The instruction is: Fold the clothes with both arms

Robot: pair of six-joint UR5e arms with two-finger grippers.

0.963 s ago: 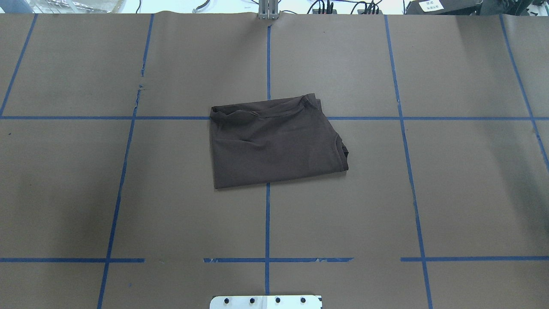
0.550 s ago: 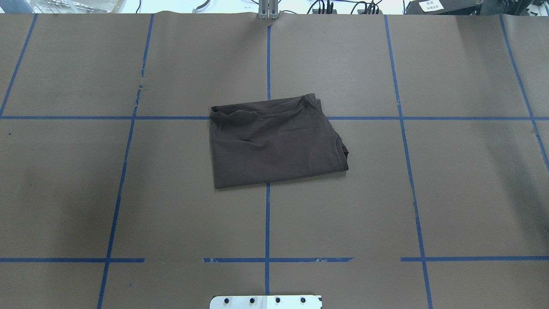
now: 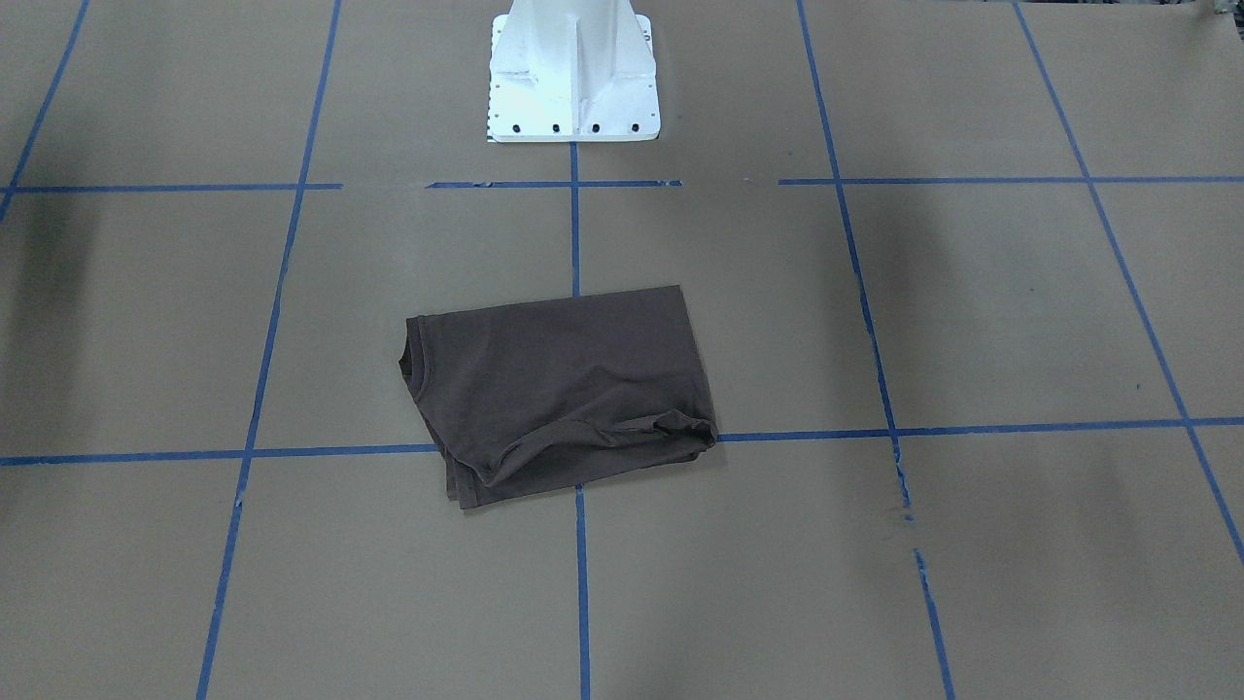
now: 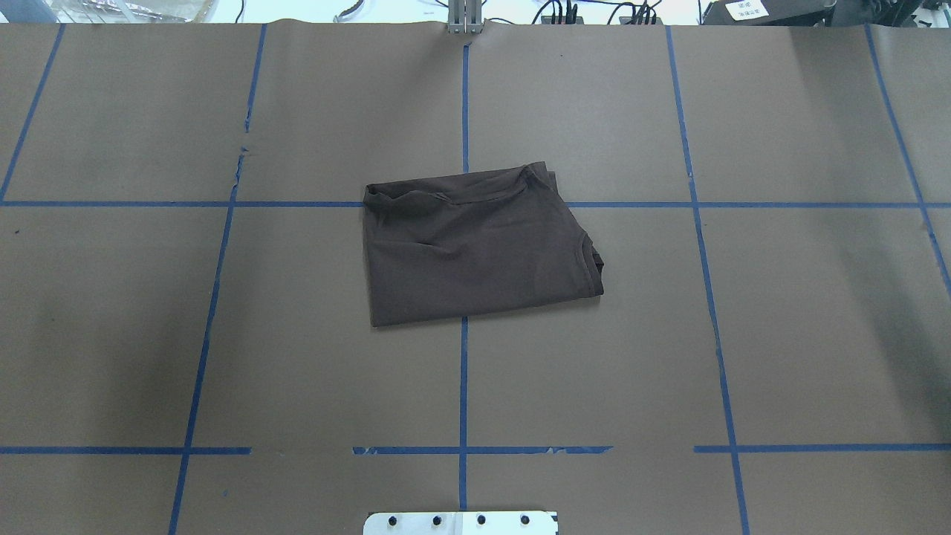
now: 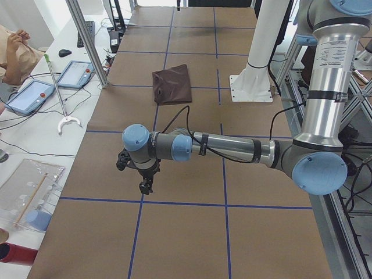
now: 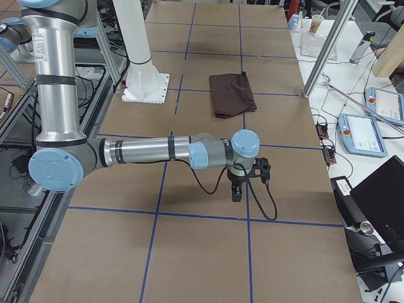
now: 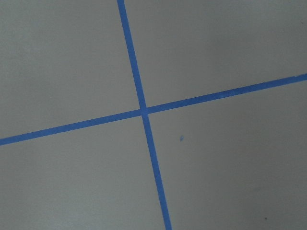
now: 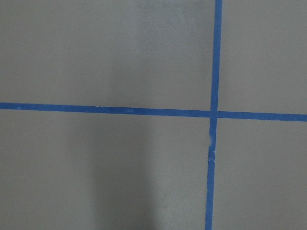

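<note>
Dark brown short-sleeved T-shirt lies flat, folded into a compact rectangle, collar at one short edge. Silver-grey tubular left arm and right arm extend low, well apart from it.

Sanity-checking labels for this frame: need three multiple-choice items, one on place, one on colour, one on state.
1. Where does the T-shirt lie? A) on a crossing of blue tape lines B) on the floor C) in a bin
2. Its colour? A) white B) dark brown C) red
3. Its state? A) spread out full B) lifted in the air C) folded, untouched

Key: 1 A, tape runs out from under it on every side; 2 B, plain in both top views; 3 C, the left gripper and right gripper hang far from it.
</note>
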